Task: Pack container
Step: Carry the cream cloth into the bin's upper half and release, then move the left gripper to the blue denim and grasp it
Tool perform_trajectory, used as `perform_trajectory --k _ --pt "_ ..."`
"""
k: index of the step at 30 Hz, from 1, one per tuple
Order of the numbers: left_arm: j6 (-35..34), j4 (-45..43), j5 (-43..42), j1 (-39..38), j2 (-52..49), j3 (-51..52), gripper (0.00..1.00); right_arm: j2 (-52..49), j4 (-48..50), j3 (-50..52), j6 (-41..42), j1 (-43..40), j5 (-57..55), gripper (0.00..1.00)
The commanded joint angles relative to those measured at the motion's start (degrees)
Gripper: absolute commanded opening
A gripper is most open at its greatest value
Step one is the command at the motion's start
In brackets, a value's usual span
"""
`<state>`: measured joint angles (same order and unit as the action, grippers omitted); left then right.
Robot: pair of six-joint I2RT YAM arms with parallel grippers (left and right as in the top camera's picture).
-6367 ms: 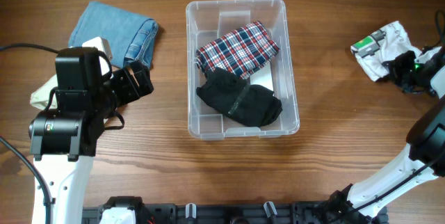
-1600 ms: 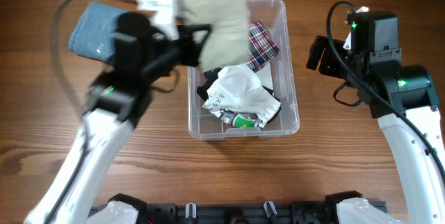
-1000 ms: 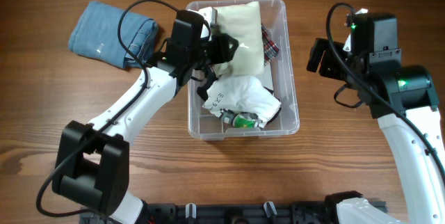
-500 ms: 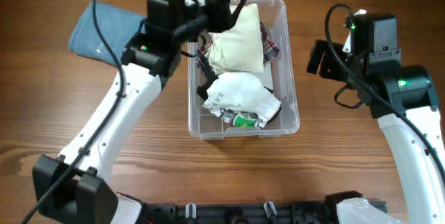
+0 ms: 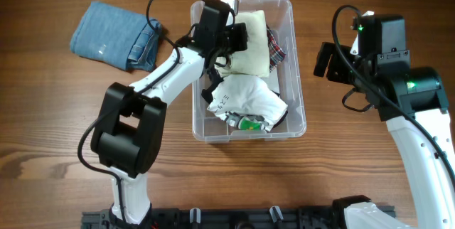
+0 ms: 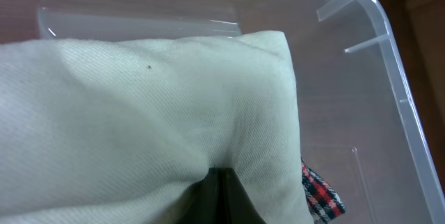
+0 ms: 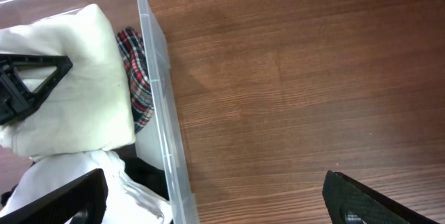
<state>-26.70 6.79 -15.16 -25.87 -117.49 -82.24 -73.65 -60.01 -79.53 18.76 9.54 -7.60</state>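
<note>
The clear container (image 5: 299, 80) stands at the table's middle. Inside lie a cream folded cloth (image 5: 252, 45) at the far end, a plaid cloth (image 5: 278, 48) under it, and a white garment (image 5: 246, 98) at the near end. My left gripper (image 5: 237, 40) is shut, its joined tips (image 6: 224, 177) pressed into the cream cloth (image 6: 139, 113) with nothing between them. My right gripper (image 5: 327, 60) hangs open to the right of the container, over bare wood (image 7: 215, 200); the container's wall (image 7: 161, 106) lies by its left finger.
Folded blue jeans (image 5: 115, 35) lie on the table, left of the container. Dark cloth (image 7: 149, 172) shows beneath the white garment. The left arm reaches over the container's left rim.
My left gripper has closed from wide open and moved down onto the cream cloth, which now lies in the container. The right arm has risen and moved across, and its gripper has opened.
</note>
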Motion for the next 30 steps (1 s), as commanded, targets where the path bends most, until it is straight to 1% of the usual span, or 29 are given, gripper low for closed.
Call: perform_trajectory --k 1,2,3,4,6,8,9,10,12,14,16,18,20,22,24,30 --pt "-0.5 3.2 -0.9 0.0 -3.6 1.9 0.08 -0.1 -0.3 0.4 -0.8 -0.2 -0.1 1.00" --pt "-0.2 3.4 -0.9 0.3 -1.8 1.5 0.17 -0.1 -0.4 0.4 -0.8 -0.2 -0.1 1.00" --pt "1.2 3.7 -0.9 0.7 0.9 1.4 0.28 -0.1 -0.5 0.4 -0.8 -0.2 -0.1 1.00" --pt "2.6 4.5 -0.9 1.2 4.4 1.3 0.54 -0.1 -0.5 0.4 -0.8 -0.2 -0.1 1.00" --pt "4.1 6.7 -0.8 2.1 10.8 1.3 0.61 -0.1 -0.5 0.4 -1.0 -0.2 -0.1 1.00" --pt "5.2 10.2 -0.6 3.2 18.5 1.3 0.93 -0.1 -0.5 0.4 -1.0 -0.2 -0.1 1.00" --pt "7.5 12.2 0.0 4.0 22.0 1.3 1.00 -0.1 -0.5 0.4 -1.0 -0.2 -0.1 1.00" --pt "8.5 15.2 3.7 5.4 25.8 1.3 1.00 -0.1 -0.5 0.4 -1.0 -0.2 -0.1 1.00" --pt "8.4 19.8 9.0 8.9 29.6 1.3 1.00 -0.1 -0.5 0.4 -2.2 -0.2 -0.1 1.00" --pt "7.0 24.5 9.9 15.5 30.6 1.3 1.00 -0.1 -0.5 0.4 -2.8 -0.2 -0.1 1.00" --pt "3.4 27.2 9.9 21.3 29.4 1.6 1.00 -0.1 -0.5 0.4 -2.9 -0.2 -0.1 1.00" --pt "1.8 28.6 8.5 27.6 26.9 1.9 1.00 -0.1 -0.5 0.4 -3.0 -0.2 -0.1 1.00" --pt "1.7 28.6 5.9 33.1 23.1 2.0 1.00 -0.1 -0.7 0.4 -2.9 -0.2 -0.1 1.00" --pt "1.5 28.4 2.9 36.8 19.1 2.0 1.00 -0.1 -0.8 0.4 -2.9 -0.2 -0.1 1.00" --pt "-1.4 28.1 0.7 40.0 14.1 2.0 1.00 -0.1 -0.9 0.4 -2.9 -0.2 -0.1 1.00" --pt "-13.4 25.4 -0.5 43.4 2.5 2.0 1.00 -0.1 -0.9 0.4 -2.9 -0.2 -0.1 1.00"
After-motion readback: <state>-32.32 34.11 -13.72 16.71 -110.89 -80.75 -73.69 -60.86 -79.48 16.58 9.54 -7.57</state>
